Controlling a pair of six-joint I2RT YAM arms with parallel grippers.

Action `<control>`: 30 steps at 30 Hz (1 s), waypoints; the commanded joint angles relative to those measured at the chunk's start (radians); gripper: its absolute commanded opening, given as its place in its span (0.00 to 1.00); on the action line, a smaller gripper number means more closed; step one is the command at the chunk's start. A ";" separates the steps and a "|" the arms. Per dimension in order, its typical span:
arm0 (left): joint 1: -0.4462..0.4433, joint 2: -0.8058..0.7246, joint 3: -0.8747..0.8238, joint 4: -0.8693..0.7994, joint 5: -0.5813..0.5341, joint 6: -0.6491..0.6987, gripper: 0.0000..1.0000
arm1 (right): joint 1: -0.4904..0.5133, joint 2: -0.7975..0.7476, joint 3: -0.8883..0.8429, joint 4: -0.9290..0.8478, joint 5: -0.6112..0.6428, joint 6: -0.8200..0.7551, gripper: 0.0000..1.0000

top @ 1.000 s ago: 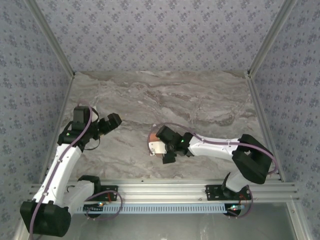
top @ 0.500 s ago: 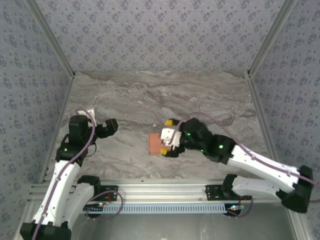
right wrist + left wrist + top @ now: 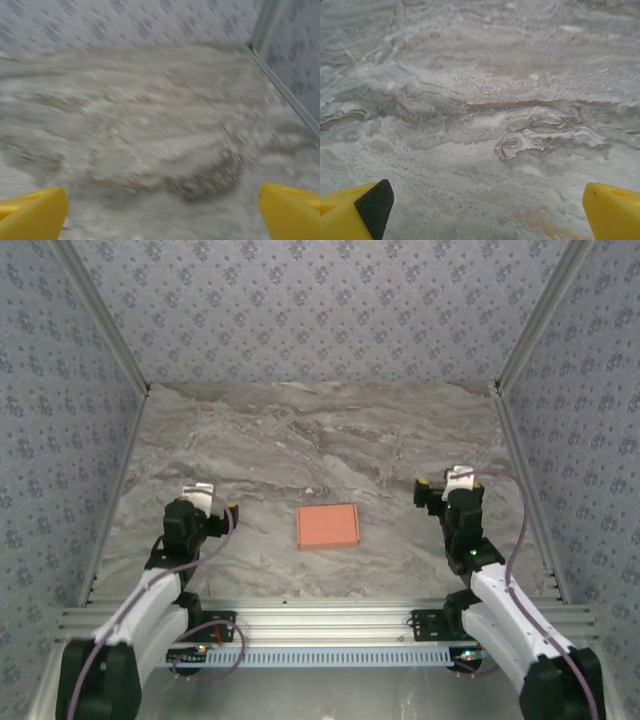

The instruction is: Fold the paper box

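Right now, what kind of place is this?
Likely a robot test cell: a grey marble-patterned tabletop, blue-grey floral-patterned walls closing three sides, and a ribbed aluminium rail carrying two white robot arms.

The paper box (image 3: 328, 526) lies flat on the table (image 3: 300, 430) between the left end effector (image 3: 207, 498) and right end effector (image 3: 444, 480).

Overall: no text, number, brand or sign can be read.
Centre of top view: flat orange-salmon card paper box (image 3: 328, 526), plain face, no print.
Worktop: grey marbled stone-look worktop (image 3: 300, 430), veining, no lettering.
Upper frame: blue-grey patterned wall panels (image 3: 320, 300), repeated small floral motif, no words.
Lower corners, wrist views: left claw (image 3: 485, 212) and right claw (image 3: 162, 212), plain yellow tips, unmarked.
Bottom of top view: ridged aluminium rail (image 3: 320, 618), any marking too small to tell.
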 commanded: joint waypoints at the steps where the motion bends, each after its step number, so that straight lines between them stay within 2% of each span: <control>1: 0.018 0.196 0.061 0.285 0.075 0.078 0.99 | -0.077 0.069 -0.016 0.205 -0.098 -0.021 1.00; 3: 0.019 0.306 0.119 0.324 0.104 0.076 0.99 | -0.086 0.147 -0.021 0.279 -0.173 -0.155 1.00; 6: 0.030 0.410 0.145 0.433 0.059 0.034 0.99 | -0.100 0.286 0.000 0.344 -0.192 -0.215 1.00; 10: 0.046 0.478 0.212 0.398 0.073 0.064 0.99 | -0.125 0.488 -0.022 0.590 -0.223 -0.202 1.00; 12: 0.068 0.541 0.171 0.549 0.046 0.045 0.99 | -0.133 0.555 0.012 0.621 -0.254 -0.243 1.00; 13: 0.100 0.545 0.168 0.558 0.046 0.008 0.99 | -0.144 0.595 0.027 0.634 -0.256 -0.241 1.00; 14: 0.133 0.559 0.171 0.563 0.087 -0.019 0.99 | -0.166 0.618 0.047 0.614 -0.257 -0.219 1.00; 16: 0.168 0.680 0.182 0.684 0.135 -0.049 0.99 | -0.221 0.675 0.034 0.690 -0.318 -0.169 1.00; 18: 0.168 0.633 0.186 0.589 0.131 -0.044 0.99 | -0.251 0.731 0.018 0.775 -0.338 -0.135 1.00; 19: 0.169 0.673 0.177 0.682 0.133 -0.053 0.99 | -0.254 0.769 0.018 0.819 -0.332 -0.131 1.00; 20: 0.176 0.668 0.180 0.673 0.123 -0.064 0.99 | -0.254 0.766 0.033 0.783 -0.329 -0.131 1.00; 21: 0.180 0.648 0.205 0.581 0.126 -0.061 0.99 | -0.258 0.747 0.054 0.706 -0.335 -0.131 1.00; 23: 0.172 0.660 0.219 0.573 0.127 -0.053 0.99 | -0.257 0.760 0.027 0.776 -0.337 -0.129 1.00; 30: 0.170 0.659 0.223 0.565 0.109 -0.055 0.99 | -0.259 0.766 0.102 0.646 -0.305 -0.111 1.00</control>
